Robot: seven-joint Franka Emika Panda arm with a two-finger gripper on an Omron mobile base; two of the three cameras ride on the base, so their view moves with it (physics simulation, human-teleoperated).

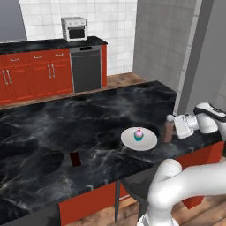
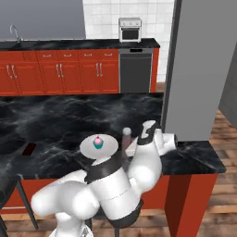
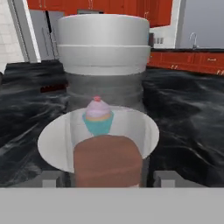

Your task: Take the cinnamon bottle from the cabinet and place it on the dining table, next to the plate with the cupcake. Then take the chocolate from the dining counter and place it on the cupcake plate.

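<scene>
On the dark marble table [image 1: 66,128], going from left to right in the left base view, the chocolate [image 1: 75,159] lies flat near the front edge, well apart from the rest. Next comes the white plate [image 1: 139,139] with the cupcake [image 1: 138,134] upright at its middle. Just beside the plate's right rim stands the cinnamon bottle [image 1: 168,128], upright on the table, brown with a pale cap. The claw [image 1: 175,126] reaches in from the right at the bottle's side. In the hand view the bottle [image 3: 105,109] stands close between the fingertips [image 3: 52,178], the cupcake [image 3: 98,116] visible through its clear middle; I cannot tell whether the claw pinches it or stands spread around it
</scene>
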